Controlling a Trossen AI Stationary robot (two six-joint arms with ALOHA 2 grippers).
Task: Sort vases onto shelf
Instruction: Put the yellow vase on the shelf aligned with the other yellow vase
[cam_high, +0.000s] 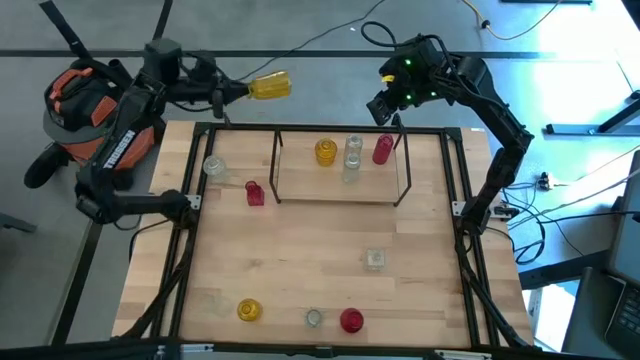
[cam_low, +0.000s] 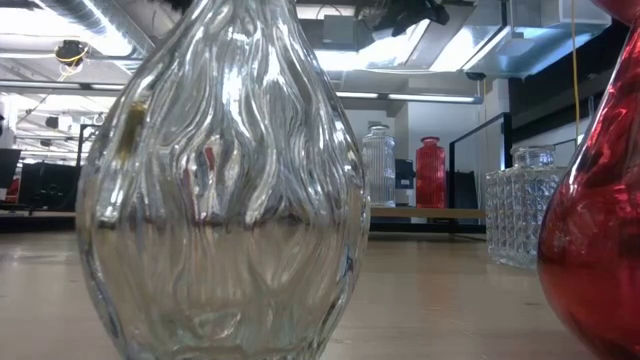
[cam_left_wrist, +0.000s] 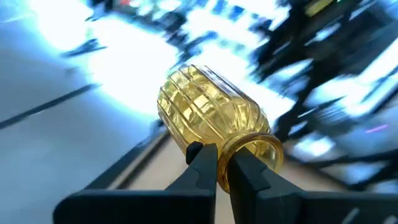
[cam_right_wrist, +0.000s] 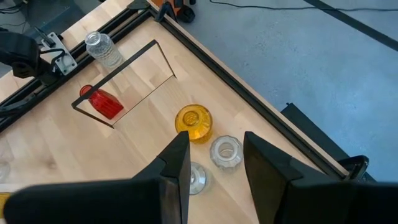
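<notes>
The left gripper (cam_high: 245, 90) is raised beyond the far left edge of the counter (cam_high: 300, 260), pinching a ribbed yellow vase (cam_high: 270, 86) by its rim; in the left wrist view the two dark fingers (cam_left_wrist: 202, 163) close on either side of the vase's mouth, and the vase lies tilted, body pointing away from the wrist. The right gripper (cam_high: 385, 108) hangs over the far right edge of the shelf (cam_high: 340, 190), its fingers (cam_right_wrist: 177, 155) spread apart and holding nothing.

On the shelf stand four vases in a row near its back edge: a round yellow vase (cam_high: 325, 152), two clear jars (cam_high: 353, 148) one just in front of the other, and a red vase (cam_high: 383, 149) at the right (the right wrist view shows the yellow one (cam_right_wrist: 193, 122) just beside a clear jar (cam_right_wrist: 225, 152)).

Left of the shelf, on the counter, sit a clear vase (cam_high: 214, 166) and a small red vase (cam_high: 254, 192). A square clear jar (cam_high: 375, 259) stands right of centre. Along the near edge are a yellow jar (cam_high: 249, 310), a clear wavy vase (cam_high: 314, 318) and a red round vase (cam_high: 351, 320).
</notes>
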